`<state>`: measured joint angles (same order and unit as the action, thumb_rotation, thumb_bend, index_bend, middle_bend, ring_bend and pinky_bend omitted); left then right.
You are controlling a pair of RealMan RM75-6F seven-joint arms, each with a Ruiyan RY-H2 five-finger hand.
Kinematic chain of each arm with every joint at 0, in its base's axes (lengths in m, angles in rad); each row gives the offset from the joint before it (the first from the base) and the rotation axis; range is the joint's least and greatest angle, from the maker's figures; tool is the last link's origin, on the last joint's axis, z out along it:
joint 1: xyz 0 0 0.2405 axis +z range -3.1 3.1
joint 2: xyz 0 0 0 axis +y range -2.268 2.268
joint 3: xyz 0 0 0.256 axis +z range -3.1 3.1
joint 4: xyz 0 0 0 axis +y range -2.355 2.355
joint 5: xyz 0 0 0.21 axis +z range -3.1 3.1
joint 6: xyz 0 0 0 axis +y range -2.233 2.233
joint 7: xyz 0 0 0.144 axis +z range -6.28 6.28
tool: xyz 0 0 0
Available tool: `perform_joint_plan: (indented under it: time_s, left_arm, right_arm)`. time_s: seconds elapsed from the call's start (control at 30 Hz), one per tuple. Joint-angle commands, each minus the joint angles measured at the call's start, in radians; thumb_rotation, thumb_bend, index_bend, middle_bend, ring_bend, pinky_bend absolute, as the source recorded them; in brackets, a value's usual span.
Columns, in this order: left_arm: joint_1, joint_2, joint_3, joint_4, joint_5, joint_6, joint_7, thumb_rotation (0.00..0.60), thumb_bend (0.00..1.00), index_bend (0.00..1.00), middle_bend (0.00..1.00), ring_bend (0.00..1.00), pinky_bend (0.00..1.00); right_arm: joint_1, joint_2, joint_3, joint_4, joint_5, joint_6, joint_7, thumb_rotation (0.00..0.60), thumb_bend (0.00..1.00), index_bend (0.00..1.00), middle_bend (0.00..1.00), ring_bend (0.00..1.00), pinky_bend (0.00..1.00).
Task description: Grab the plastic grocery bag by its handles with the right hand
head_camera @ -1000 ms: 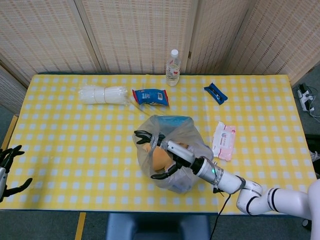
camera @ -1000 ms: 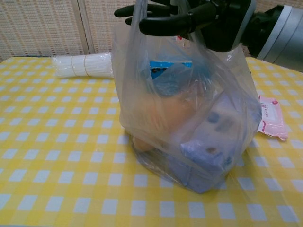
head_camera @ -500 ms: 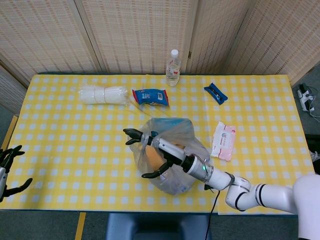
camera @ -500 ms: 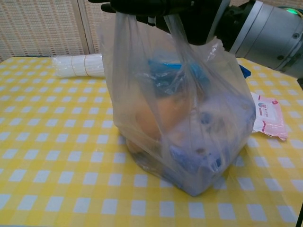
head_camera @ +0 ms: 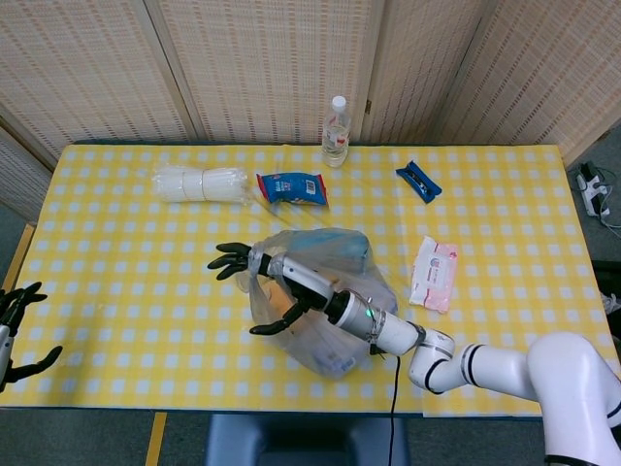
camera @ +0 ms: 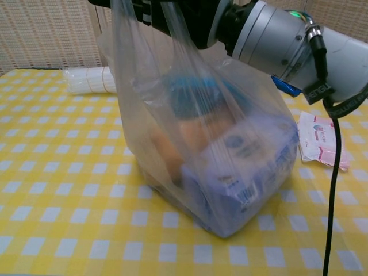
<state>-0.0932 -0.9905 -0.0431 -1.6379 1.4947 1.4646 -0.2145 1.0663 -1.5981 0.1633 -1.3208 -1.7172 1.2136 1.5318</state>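
Note:
A translucent plastic grocery bag [head_camera: 330,291] stands near the table's front middle, holding an orange item, a blue packet and a purple-blue box. In the chest view the bag [camera: 218,149] fills the frame, its handles [camera: 172,40] pulled taut up to my right hand [camera: 172,8] at the top edge. From the head view the right hand [head_camera: 260,286] sits at the bag's left top with the handles looped around it and its dark fingers [head_camera: 228,260] spread outward. My left hand [head_camera: 17,325] hangs off the table's left front corner, holding nothing, fingers apart.
On the yellow checked table [head_camera: 116,272] lie a white bundle [head_camera: 201,183], a blue snack packet [head_camera: 292,187], a water bottle [head_camera: 336,131], a small blue packet [head_camera: 418,181] and a pink wipes pack [head_camera: 436,273]. A black cable [camera: 330,190] hangs from the right forearm.
My right hand has moved left and slightly up with the handles, stretching the bag's top leftward; the bag leans and its contents have shifted. The left hand has stayed put.

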Motion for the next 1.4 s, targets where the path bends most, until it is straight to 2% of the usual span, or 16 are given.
perform_joint_plan:
  time_s: [0.03, 0.17, 0.4, 0.5, 0.57, 0.73, 0.83, 1.07, 1.17, 1.3, 1.4]
  left_arm:
    - [-0.001, 0.001, 0.000, 0.000, 0.000, -0.003, -0.001, 0.600, 0.27, 0.07, 0.25, 0.12, 0.00]
    - [-0.001, 0.001, 0.001, -0.001, 0.001, -0.003, 0.000, 0.600, 0.27, 0.07, 0.25, 0.12, 0.00]
    - [-0.003, 0.000, 0.004, -0.003, 0.005, -0.007, 0.006, 0.600, 0.27, 0.07, 0.25, 0.12, 0.00]
    - [-0.001, 0.000, 0.005, -0.005, 0.011, -0.001, 0.007, 0.600, 0.27, 0.08, 0.25, 0.12, 0.00]
    - [0.000, 0.000, 0.005, -0.005, 0.014, 0.003, 0.003, 0.600, 0.27, 0.08, 0.25, 0.12, 0.00]
    - [-0.001, 0.001, 0.008, -0.003, 0.017, 0.000, 0.005, 0.600, 0.28, 0.09, 0.25, 0.12, 0.00]
    - [0.000, 0.000, 0.011, -0.006, 0.025, 0.003, 0.008, 0.600, 0.32, 0.09, 0.24, 0.12, 0.00]
    - [0.004, 0.001, 0.013, -0.005, 0.033, 0.014, 0.003, 0.600, 0.33, 0.09, 0.24, 0.12, 0.00]
    - [0.005, 0.003, 0.014, -0.006, 0.036, 0.017, -0.003, 0.600, 0.33, 0.09, 0.24, 0.12, 0.00]
    - [0.006, 0.003, 0.016, -0.006, 0.041, 0.020, -0.002, 0.600, 0.33, 0.09, 0.24, 0.12, 0.00]
    - [0.004, 0.003, 0.017, -0.008, 0.041, 0.017, 0.001, 0.600, 0.33, 0.09, 0.24, 0.12, 0.00]
  right_arm:
    - [0.006, -0.014, 0.018, 0.003, 0.025, 0.004, -0.001, 0.600, 0.23, 0.14, 0.23, 0.22, 0.03]
    - [0.001, -0.022, 0.044, -0.023, 0.080, -0.004, 0.035, 0.600, 0.23, 0.24, 0.30, 0.28, 0.15]
    - [-0.007, 0.001, 0.085, -0.108, 0.187, -0.079, 0.205, 0.600, 0.23, 0.44, 0.46, 0.48, 0.38]
    - [-0.011, 0.018, 0.103, -0.136, 0.224, -0.110, 0.234, 0.600, 0.25, 0.50, 0.54, 0.57, 0.47]
    - [-0.024, 0.029, 0.129, -0.175, 0.283, -0.134, 0.248, 0.600, 0.33, 0.57, 0.60, 0.63, 0.54]
    - [-0.061, 0.058, 0.203, -0.291, 0.454, -0.202, 0.224, 0.600, 0.55, 0.63, 0.67, 0.73, 0.67]
    - [-0.075, 0.067, 0.231, -0.326, 0.491, -0.224, 0.188, 0.600, 0.63, 0.64, 0.68, 0.75, 0.71]
    - [-0.107, 0.098, 0.284, -0.417, 0.507, -0.245, 0.113, 0.600, 0.63, 0.64, 0.69, 0.81, 0.79]
    - [-0.122, 0.125, 0.319, -0.483, 0.504, -0.240, 0.082, 0.600, 0.63, 0.64, 0.69, 0.81, 0.79]
    - [-0.130, 0.176, 0.413, -0.584, 0.538, -0.233, 0.049, 0.600, 0.63, 0.64, 0.69, 0.81, 0.79]
    - [-0.128, 0.227, 0.511, -0.672, 0.583, -0.227, 0.006, 0.600, 0.63, 0.64, 0.69, 0.81, 0.79]
